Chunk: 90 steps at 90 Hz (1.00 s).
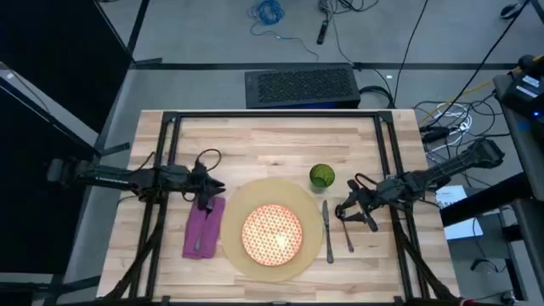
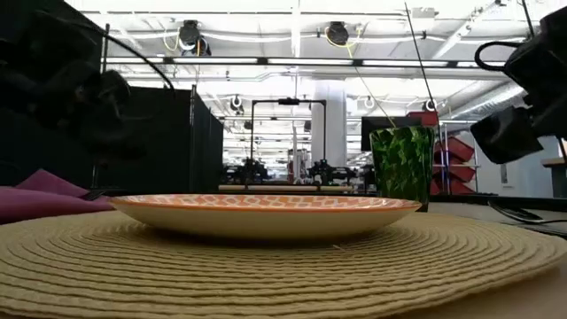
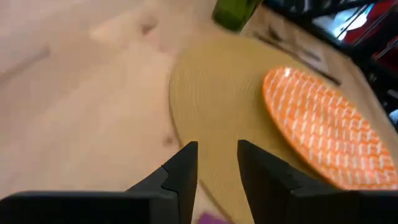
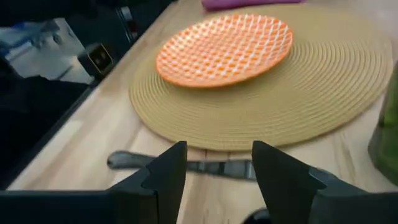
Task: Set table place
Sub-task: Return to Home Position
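The round tan place mat lies at the table's near middle and bears a red-and-cream plate. A purple napkin with a utensil on it lies left of the mat. A knife and a second utensil lie right of it, and a green cup stands at its far right. My left gripper hovers open over the napkin's far end and the mat's left edge. My right gripper hovers open above the second utensil.
The table shows bare wood across its far half. Black frame bars run along both sides under the arms. A black box and cables lie on the floor beyond the far edge.
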Available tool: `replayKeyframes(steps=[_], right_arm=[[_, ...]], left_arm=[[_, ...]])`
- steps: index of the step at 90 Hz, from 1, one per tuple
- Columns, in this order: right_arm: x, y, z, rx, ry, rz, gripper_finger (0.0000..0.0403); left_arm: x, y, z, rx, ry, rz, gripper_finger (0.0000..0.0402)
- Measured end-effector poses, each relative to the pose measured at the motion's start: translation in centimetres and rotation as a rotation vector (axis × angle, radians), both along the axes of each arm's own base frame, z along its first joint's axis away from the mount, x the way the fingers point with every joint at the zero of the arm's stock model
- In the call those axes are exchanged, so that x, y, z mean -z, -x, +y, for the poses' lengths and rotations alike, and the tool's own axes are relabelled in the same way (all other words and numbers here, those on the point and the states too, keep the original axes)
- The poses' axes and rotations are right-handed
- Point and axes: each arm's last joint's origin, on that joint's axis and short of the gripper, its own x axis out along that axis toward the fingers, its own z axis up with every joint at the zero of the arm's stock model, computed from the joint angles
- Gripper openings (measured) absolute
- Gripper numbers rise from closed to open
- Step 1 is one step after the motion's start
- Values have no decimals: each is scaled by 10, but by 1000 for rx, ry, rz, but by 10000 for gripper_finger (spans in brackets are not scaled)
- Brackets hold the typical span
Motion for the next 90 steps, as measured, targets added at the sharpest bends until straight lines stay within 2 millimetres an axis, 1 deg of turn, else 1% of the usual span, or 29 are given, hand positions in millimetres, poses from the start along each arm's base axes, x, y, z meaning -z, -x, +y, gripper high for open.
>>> replayKeyframes(steps=[8,14,29,46,65,76,90], right_arm=[[1,1,0,-7,5,12,169],[1,1,0,-16,20,7,169],[1,1,0,-27,43,1,169],[2,1,0,-27,46,13,169],[3,1,0,-29,53,12,169],[-1,0,0,-52,93,-40,169],[-9,0,0,-66,120,-141,169]], left_arm=[[3,1,0,6,-11,33,99],[2,1,1,-3,-36,26,99],[-9,-3,3,-44,-167,-86,99],[-17,-6,5,-54,-285,-152,99],[-28,-8,5,-63,-362,-262,99],[-38,-8,5,-65,-428,-351,99],[-48,-3,6,-97,-456,-431,99]])
